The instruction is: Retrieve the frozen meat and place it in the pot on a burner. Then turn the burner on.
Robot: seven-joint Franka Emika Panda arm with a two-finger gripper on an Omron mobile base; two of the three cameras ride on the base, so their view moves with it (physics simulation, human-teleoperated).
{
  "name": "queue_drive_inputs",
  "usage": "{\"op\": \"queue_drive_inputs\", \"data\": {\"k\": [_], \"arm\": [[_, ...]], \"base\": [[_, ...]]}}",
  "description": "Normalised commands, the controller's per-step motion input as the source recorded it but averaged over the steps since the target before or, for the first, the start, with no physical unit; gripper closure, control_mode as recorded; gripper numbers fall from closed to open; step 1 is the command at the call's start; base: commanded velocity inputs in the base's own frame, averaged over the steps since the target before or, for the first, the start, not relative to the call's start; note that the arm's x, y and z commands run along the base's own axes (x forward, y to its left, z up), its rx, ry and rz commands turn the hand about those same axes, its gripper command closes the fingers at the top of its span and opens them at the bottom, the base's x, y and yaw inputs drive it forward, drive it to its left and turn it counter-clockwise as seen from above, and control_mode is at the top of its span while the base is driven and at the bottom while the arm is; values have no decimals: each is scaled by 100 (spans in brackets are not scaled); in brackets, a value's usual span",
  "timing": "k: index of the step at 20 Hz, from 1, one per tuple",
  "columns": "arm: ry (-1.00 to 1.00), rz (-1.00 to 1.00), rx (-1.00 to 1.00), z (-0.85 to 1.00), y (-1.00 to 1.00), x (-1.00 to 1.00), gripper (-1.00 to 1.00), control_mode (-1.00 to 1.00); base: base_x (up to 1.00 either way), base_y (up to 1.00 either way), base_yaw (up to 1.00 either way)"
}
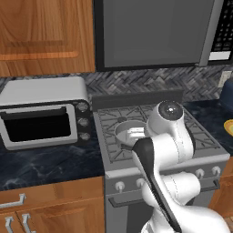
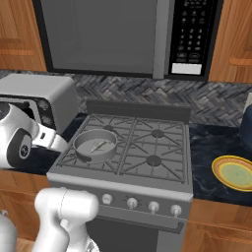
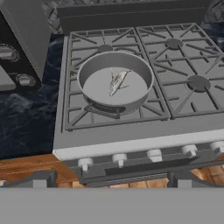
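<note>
A: The shallow round grey metal pot [image 3: 115, 82] holds a pale whitish-grey sliver of meat [image 3: 117, 82].

B: Dark blue-black marbled stone counter [image 1: 45, 164], grey herringbone tiled backsplash [image 2: 147, 93], orange-rimmed round yellow plate [image 2: 235, 172], warm orange-brown wooden cabinets [image 1: 45, 32].

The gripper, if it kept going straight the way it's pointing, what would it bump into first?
Probably the front of the stove, around its row of knobs. The open gripper looks down over that edge, with the pot and the frozen meat farther on. Depth is hard to judge.
</note>
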Motion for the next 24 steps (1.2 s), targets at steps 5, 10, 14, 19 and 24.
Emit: {"op": "queue_drive_inputs", "data": {"k": [5,10,14,19,24], "arm": [[1,1,-2,-2,4,0,-100,-100],[0,0,0,0,0,0,-100,-100],[0,0,0,0,0,0,-100,-100],[0,0,0,0,0,0,-100,-100],[0,0,0,0,-32,0,-100,-100]], "base": [[0,0,0],[0,0,0],[0,0,0],[0,0,0],[0,0,0]]}}
